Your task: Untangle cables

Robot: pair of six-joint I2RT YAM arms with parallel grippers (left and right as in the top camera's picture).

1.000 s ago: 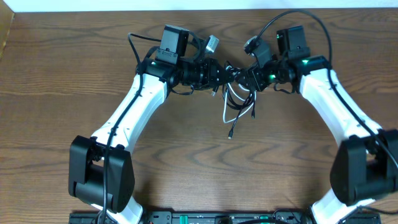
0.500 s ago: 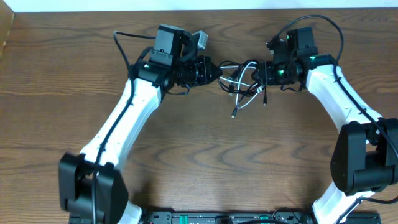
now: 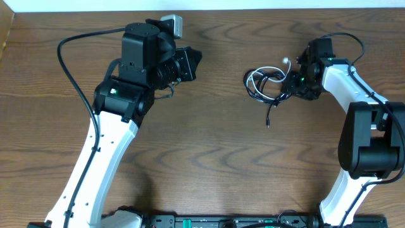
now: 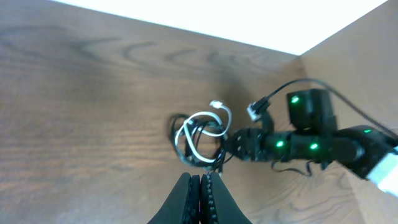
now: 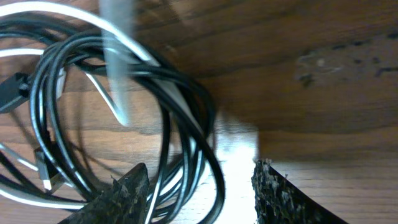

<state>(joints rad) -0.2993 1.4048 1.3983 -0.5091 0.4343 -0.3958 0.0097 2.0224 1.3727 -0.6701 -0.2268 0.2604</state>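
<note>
The cables [image 3: 264, 84], one black and one white, lie looped together in one bundle on the wooden table, a black tail [image 3: 269, 117] trailing toward the front. My right gripper [image 3: 292, 85] sits at the bundle's right side. In the right wrist view its jaws [image 5: 200, 167] stand apart, with black loops [image 5: 210, 130] and white strands [image 5: 117, 68] passing between them near the left finger, not pinched. My left gripper [image 3: 197, 58] is shut on nothing, raised well left of the bundle. Its wrist view looks over closed fingers [image 4: 201, 180] at the cables [image 4: 199, 137].
The white wall edge [image 3: 253, 5] runs along the back of the table. The thick black wire of the left arm [image 3: 66, 63] arcs out to the left. Bare wood [image 3: 215, 158] lies between both arms.
The left arm has drawn back left and risen, away from the bundle. The right gripper has moved right, and the looped cables have shifted right with it.
</note>
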